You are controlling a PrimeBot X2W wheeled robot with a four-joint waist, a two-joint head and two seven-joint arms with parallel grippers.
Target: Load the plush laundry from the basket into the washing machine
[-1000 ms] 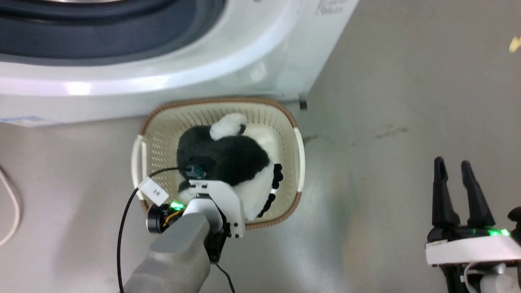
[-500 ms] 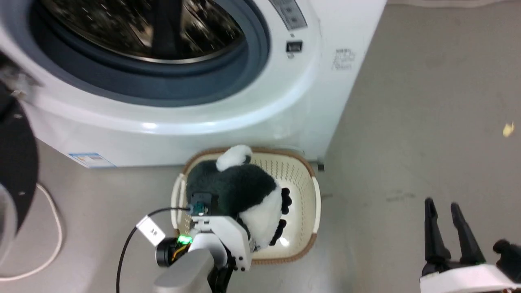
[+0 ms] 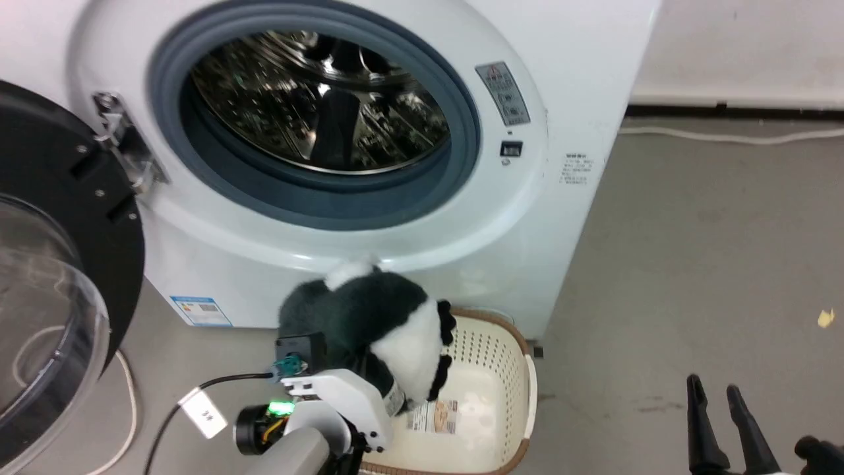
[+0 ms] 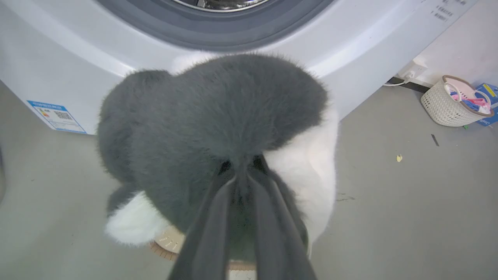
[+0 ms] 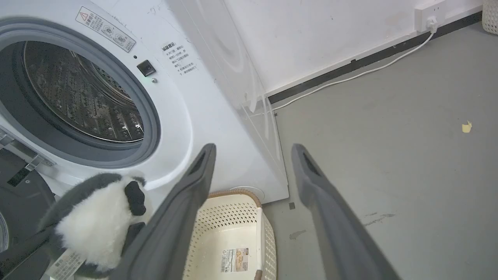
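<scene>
One piece of plush laundry (image 3: 369, 316) in my grip, hanging lower than the open drum (image 3: 316, 99)

The washing machine (image 3: 580, 79) stands with its door (image 3: 59, 198) swung wide; the basket (image 3: 521, 369) sits on the floor (image 3: 692, 264) against its front, and the plush laundry hangs over the basket's left part, near the white front panel. My left gripper (image 4: 241, 175) is clamped on only a small tuft of black fur, so I judge the soft lump may slip out, or catch on the grey gasket (image 3: 330, 204) if I rise too little. My right gripper (image 5: 252, 149) has its fingers apart and holds nothing.
</scene>
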